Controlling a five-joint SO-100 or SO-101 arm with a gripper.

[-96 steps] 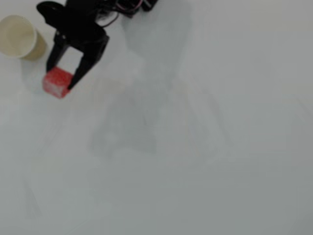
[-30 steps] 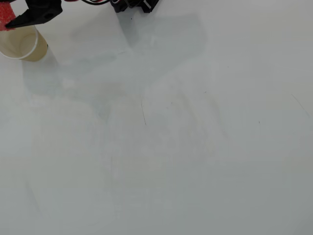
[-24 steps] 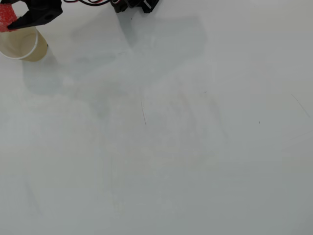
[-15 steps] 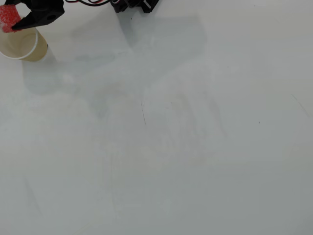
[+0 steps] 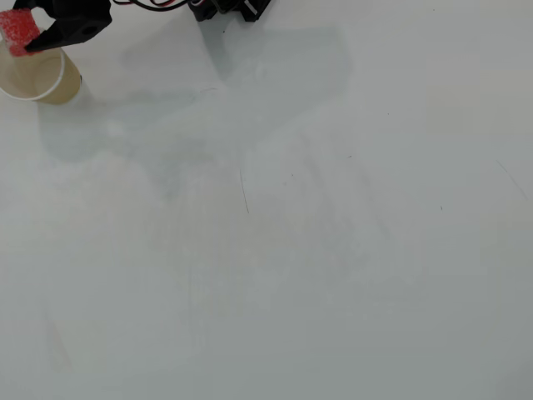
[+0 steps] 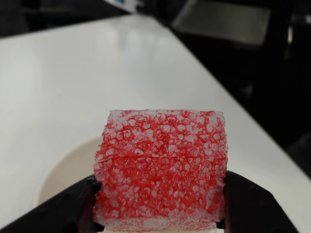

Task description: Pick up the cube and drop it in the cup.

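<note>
One relation to settle before release: cube [image 6: 160, 170] against cup [image 5: 33, 73] mouth. Claw [image 6: 158, 206] pinching the red cube by both sides, black fingers [image 6: 245, 206] pressed to its flanks in the wrist view. Held aloft over the cup's far-left rim in the overhead view, overlapping the edge rather than centred. Cup opening [image 6: 73, 167] lying below and to the left in the wrist view, partly behind the cube. Likely wanting a small shift toward the cup's middle, then spreading. White bench [image 5: 333, 250] otherwise bare.

Black pincer [image 5: 29, 29] with tapered fingers (matte plastic); red cable [image 5: 150, 4] above.
</note>
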